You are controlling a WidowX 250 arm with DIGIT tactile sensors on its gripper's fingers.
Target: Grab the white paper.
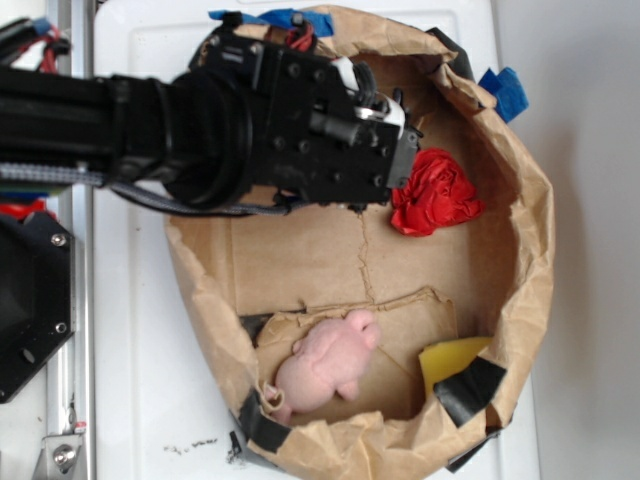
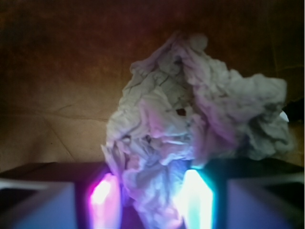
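Observation:
The white paper (image 2: 190, 124) is a crumpled off-white wad that fills the middle of the wrist view, over the brown cardboard floor. Its lower part lies between my two glowing fingers, pink on the left (image 2: 107, 195) and cyan on the right (image 2: 198, 195). My gripper (image 2: 152, 200) is not yet shut on it. In the exterior view my gripper (image 1: 405, 160) is at the end of the black arm, inside the brown paper basket (image 1: 535, 230) near its upper rim. There the arm hides the paper.
A crumpled red paper wad (image 1: 435, 192) lies just right of the gripper. A pink plush toy (image 1: 325, 370) lies at the basket's lower side, with a yellow piece (image 1: 450, 360) and black tape (image 1: 470, 390) beside it. Blue tape (image 1: 505, 90) is on the rim.

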